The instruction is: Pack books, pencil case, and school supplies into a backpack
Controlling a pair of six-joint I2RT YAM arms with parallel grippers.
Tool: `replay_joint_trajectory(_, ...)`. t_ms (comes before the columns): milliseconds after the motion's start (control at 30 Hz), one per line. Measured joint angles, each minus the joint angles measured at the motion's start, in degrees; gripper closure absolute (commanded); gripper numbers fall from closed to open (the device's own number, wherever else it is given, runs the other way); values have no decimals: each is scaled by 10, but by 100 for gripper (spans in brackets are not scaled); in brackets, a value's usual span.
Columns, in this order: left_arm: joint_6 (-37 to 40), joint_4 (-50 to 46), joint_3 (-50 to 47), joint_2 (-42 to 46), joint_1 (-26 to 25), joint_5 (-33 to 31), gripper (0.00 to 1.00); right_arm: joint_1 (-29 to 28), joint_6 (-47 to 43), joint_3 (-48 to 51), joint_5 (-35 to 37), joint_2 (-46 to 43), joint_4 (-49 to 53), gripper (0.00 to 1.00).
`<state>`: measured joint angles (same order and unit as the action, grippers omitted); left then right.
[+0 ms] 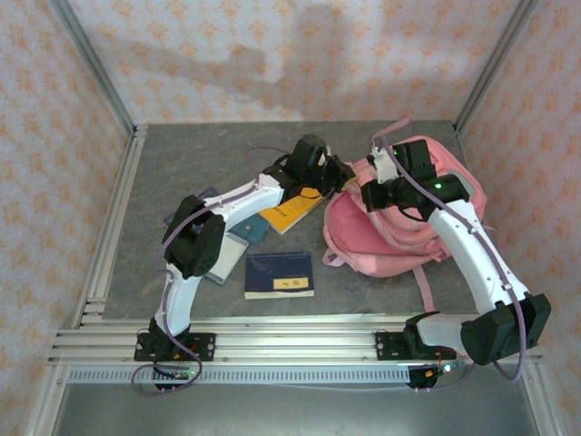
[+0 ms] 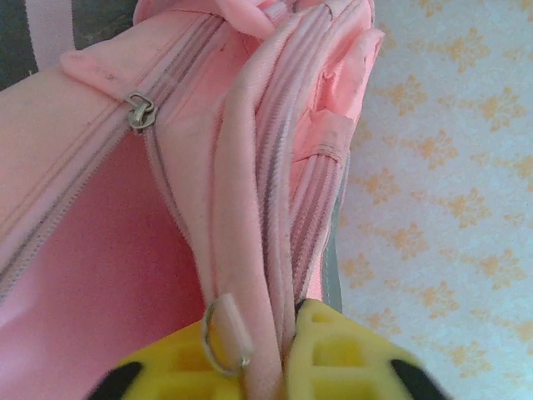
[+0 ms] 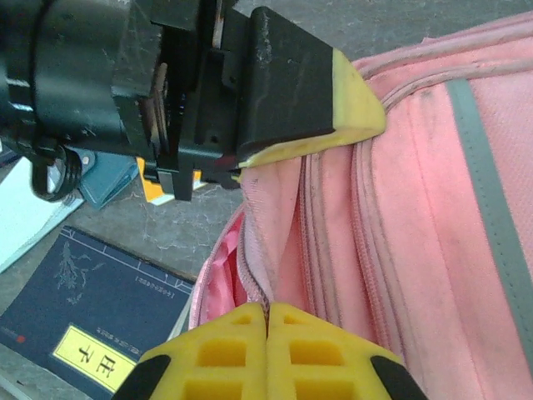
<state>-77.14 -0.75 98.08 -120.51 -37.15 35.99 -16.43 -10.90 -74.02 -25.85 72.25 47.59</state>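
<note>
Gripping a fold of pink fabric at the zip edge of the backpack [image 2: 92, 275], the left tool [image 2: 281, 360] is seen closed. Its yellow fingers [image 2: 350, 354] are pressed against the fold from both sides, and a metal zip pull [image 2: 221, 337] lies just beside them. The right tool [image 3: 266, 354] is likewise closed, finger against finger. The zip edge of the backpack's opening is drawn into the seam between them, so a thin pinch of fabric appears to be held. Both tools are placed close together at the side of the backpack that faces the books.

The backpack is laid flat on the right half of a grey tabletop [image 1: 182, 163]. The tabletop is enclosed by walls [image 1: 272, 54] papered in a pale orange flower pattern and edged at the near side by metal rails [image 1: 290, 341]. An orange book [image 1: 290, 212] is set just beside the backpack, a navy book [image 1: 280, 274] nearer the rails, and further books [image 1: 243, 234] under the left arm.

The reach of both arms and the spread of the books are given from the top. Zip teeth and a slider are shown close up by the left wrist view. A yellow label on the navy book and the left tool's black body clamped on the rim are added by the right wrist view.
</note>
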Motion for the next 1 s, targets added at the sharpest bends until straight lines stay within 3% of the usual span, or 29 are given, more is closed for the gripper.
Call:
replay_joint_trajectory(133,2,-4,4,0,0,0,100,-13,-9,0,12,-2,0,38)
replay_joint_trajectory(200,2,-8,4,0,0,0,100,-21,-15,1,21,-3,0,29)
replay_joint_trajectory(267,0,-10,5,0,0,0,100,-29,-23,3,33,-3,1,26)
replay_joint_trajectory(367,-2,-12,5,0,0,0,100,-43,-35,9,61,-3,4,26)
replay_joint_trajectory(500,-4,-17,10,0,0,0,100,-57,-55,27,119,-3,4,44)
replay_joint_trajectory(533,-3,-23,12,0,0,0,92,-58,-56,32,136,-3,3,44)
replay_joint_trajectory(600,14,-40,20,0,1,-1,59,-58,-54,37,165,-2,3,38)
replay_joint_trajectory(633,21,-52,25,0,1,-1,48,-58,-52,37,174,-1,3,34)
replay_joint_trajectory(700,47,-85,34,2,2,0,34,-58,-48,37,181,-2,1,29)
replay_joint_trajectory(833,112,-166,33,24,9,-4,26,-57,-33,37,143,-14,-12,25)
replay_joint_trajectory(1000,215,-275,-12,127,36,-25,26,-60,17,37,53,-76,-41,40)
